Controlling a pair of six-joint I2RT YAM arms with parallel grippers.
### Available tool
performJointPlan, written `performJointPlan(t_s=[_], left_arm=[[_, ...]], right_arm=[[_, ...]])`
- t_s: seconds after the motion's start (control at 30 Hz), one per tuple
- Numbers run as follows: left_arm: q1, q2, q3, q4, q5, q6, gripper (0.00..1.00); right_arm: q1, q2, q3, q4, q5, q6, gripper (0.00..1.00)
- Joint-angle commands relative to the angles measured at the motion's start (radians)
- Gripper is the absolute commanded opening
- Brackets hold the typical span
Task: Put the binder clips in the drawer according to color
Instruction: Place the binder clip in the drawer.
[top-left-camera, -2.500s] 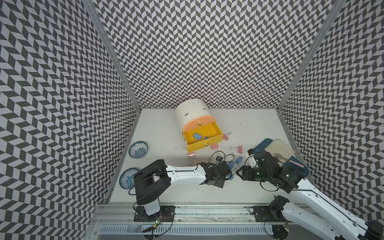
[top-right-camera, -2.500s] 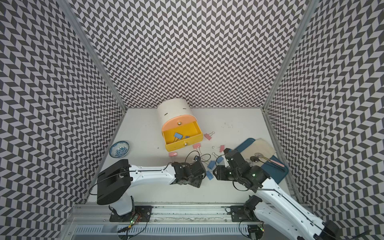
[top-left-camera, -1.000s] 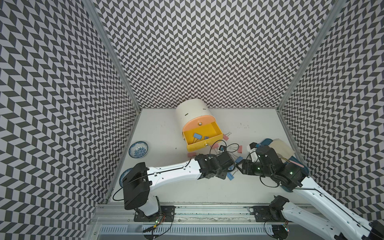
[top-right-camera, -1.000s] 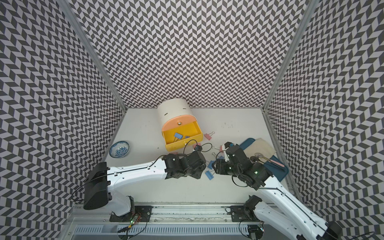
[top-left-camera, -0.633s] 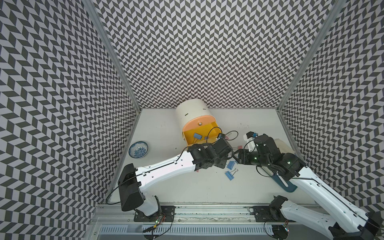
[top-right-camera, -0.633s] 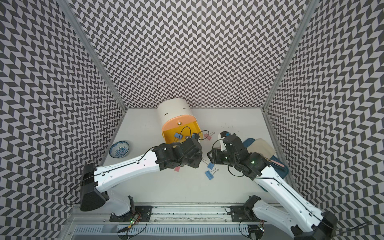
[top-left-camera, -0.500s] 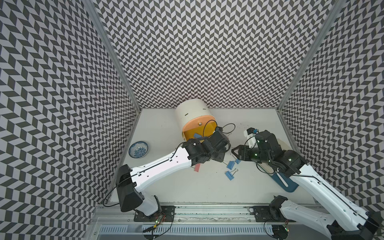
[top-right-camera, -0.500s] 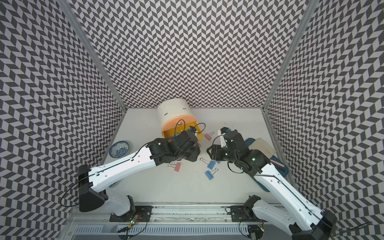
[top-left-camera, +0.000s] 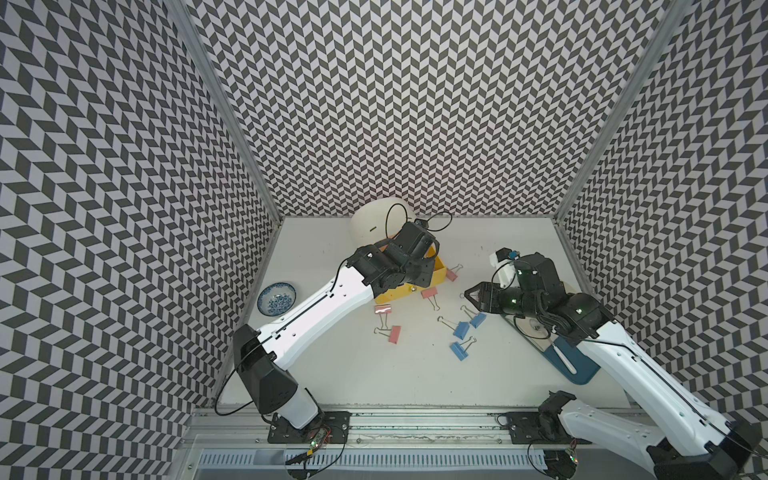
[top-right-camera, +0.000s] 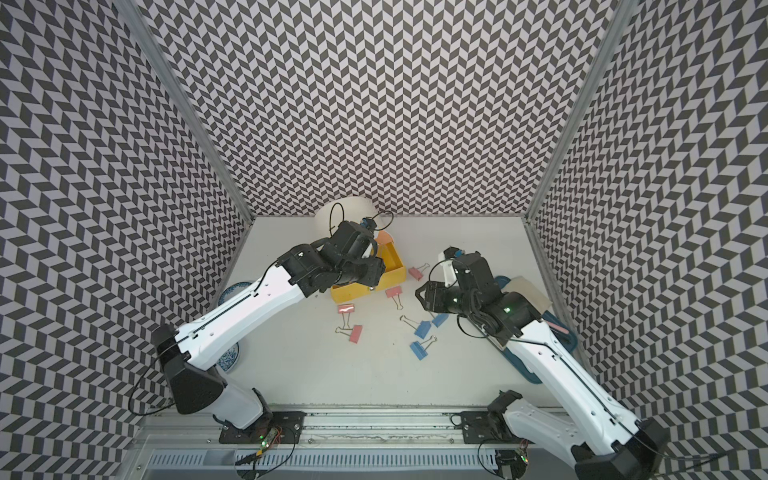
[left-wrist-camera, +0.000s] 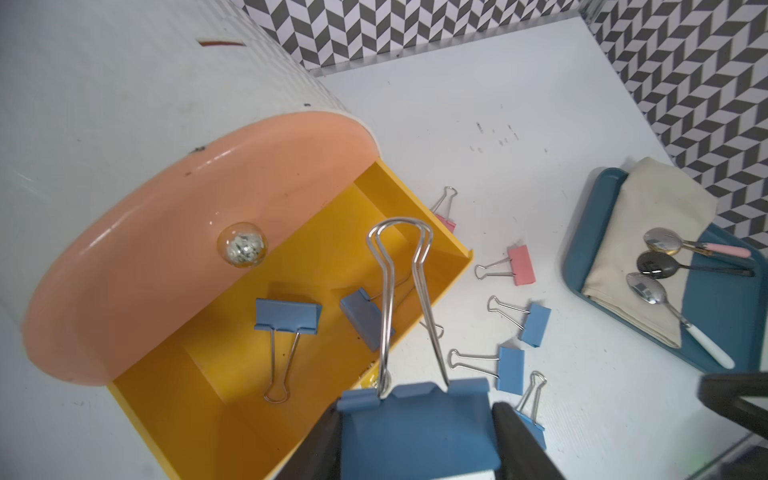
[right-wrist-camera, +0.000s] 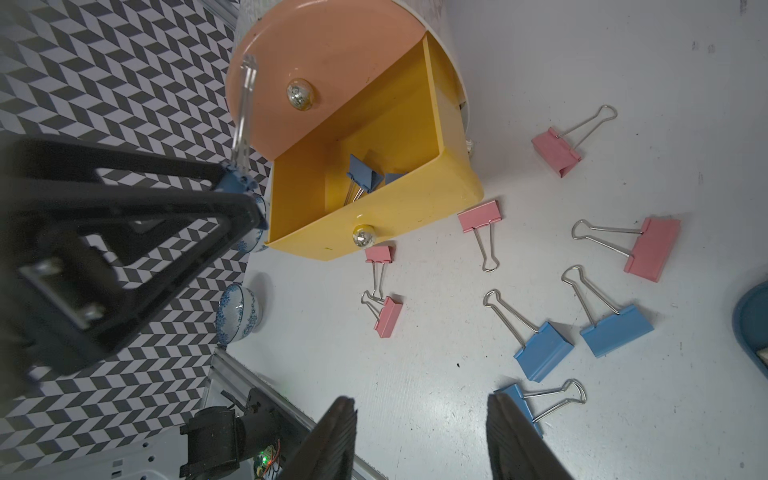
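Blue clip (left-wrist-camera: 415, 428) in left fingers (left-wrist-camera: 519, 444), apparently above the yellow drawer (left-wrist-camera: 166, 374).

1. Walls (top-left-camera: 395, 104): black-and-white chevron tiling.
2. Table (top-left-camera: 415, 374): plain white.
3. Cabinet shell (left-wrist-camera: 124, 83): white. Shut drawer front (left-wrist-camera: 145, 270): peach. Open drawer (left-wrist-camera: 174, 382): yellow. Knobs: mirrored silver.
4. Held clip (left-wrist-camera: 415, 428): blue body, silver wire loops.
5. Clips in drawer (left-wrist-camera: 286, 316): blue.
6. Loose blue clips (right-wrist-camera: 617, 330) and loose pink clips (right-wrist-camera: 652, 249) on table, all with silver loops.
7. Bowls (top-left-camera: 276, 298): white, blue floral print.
8. Tray (left-wrist-camera: 723, 316): dark teal. Cloth (left-wrist-camera: 648, 216): beige. Spoons (left-wrist-camera: 658, 241): pink, black, white handles.
9. Arms (top-left-camera: 324, 307): white links, black joints.
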Motion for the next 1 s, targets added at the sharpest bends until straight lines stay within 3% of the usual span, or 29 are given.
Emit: performJointPlan(t_s=[0.0, 0.43, 0.73, 0.97], left_arm=[[0.027, 0.057, 0.034, 0.034, 0.023, 0.081, 0.5], [0.069, 0.217, 0.136, 0.076, -0.003, 0.171, 0.54], [0.071, 0.241, 0.168, 0.077, -0.002, 0.17, 0.69], [0.07, 0.218, 0.187, 0.066, 0.002, 0.156, 0.7]], right_arm=[[-0.017, 0.0, 0.004, 0.045, -0.023, -0.018, 0.55], [-0.072, -0.045, -0.034, 0.027, -0.04, -0.028, 0.54], [-0.077, -0.05, -0.048, 0.019, -0.039, -0.033, 0.55], [-0.076, -0.044, -0.046, 0.017, -0.037, -0.038, 0.54]])
